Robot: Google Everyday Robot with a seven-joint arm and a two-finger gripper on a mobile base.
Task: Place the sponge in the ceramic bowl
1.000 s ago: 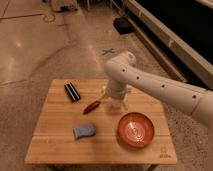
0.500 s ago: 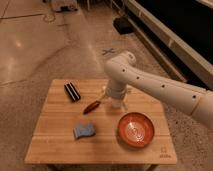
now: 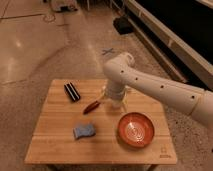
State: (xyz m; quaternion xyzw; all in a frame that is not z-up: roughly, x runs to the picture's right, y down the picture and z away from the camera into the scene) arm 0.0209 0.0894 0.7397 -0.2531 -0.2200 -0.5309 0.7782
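My tool (image 3: 114, 103) hangs well above the back middle of the bench (image 3: 55, 146); the sponge (image 3: 85, 131) lies flat on the wood, outside the ceramic bowl (image 3: 136, 142).

My tool is wide open, and I see nothing in it. Just to its left lies the red pepper (image 3: 91, 106), and further back the black ribbed block (image 3: 72, 92). The sponge sits nearer the front, near the bowl's left side but apart from it, and the bowl holds nothing. To do this well, I judge I should pass clear of the pepper, centre squarely over the sponge, squeeze the soft block only lightly, clear the bowl's rim and let go low over its middle.
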